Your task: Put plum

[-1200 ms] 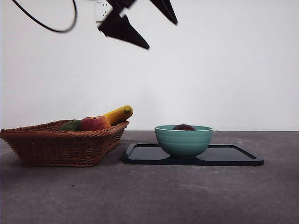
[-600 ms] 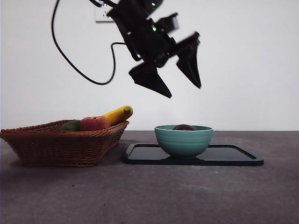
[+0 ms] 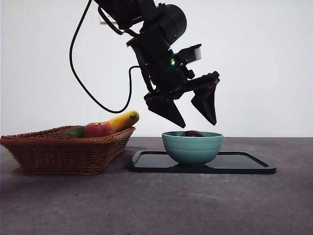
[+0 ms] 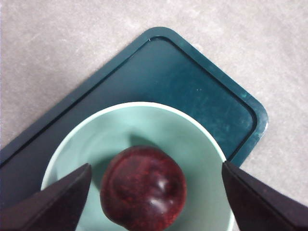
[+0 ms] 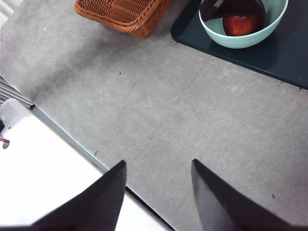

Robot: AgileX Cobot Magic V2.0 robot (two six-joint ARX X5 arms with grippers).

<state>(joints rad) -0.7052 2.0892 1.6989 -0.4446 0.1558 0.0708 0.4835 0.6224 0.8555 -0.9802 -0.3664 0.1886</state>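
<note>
While the round, glossy, dark maroon plum (image 4: 143, 187) lies inside the pale green ceramic bowl (image 4: 202, 144), the left gripper (image 3: 194, 117) hangs just above the bowl's rim with its 2 black jaws spread wide apart and holding nothing. That bowl stands on a dark teal rectangular tray (image 3: 244, 164) on the grey tabletop (image 3: 156, 205). Beside the tray sits a brown woven wicker basket (image 3: 63, 152) with a red apple (image 3: 99, 129), a yellow banana (image 3: 124, 119) and a green fruit (image 3: 74, 131). Well apart from the bowl, the right gripper (image 5: 159, 168) waits above bare tabletop, its jaws apart and empty.
</note>
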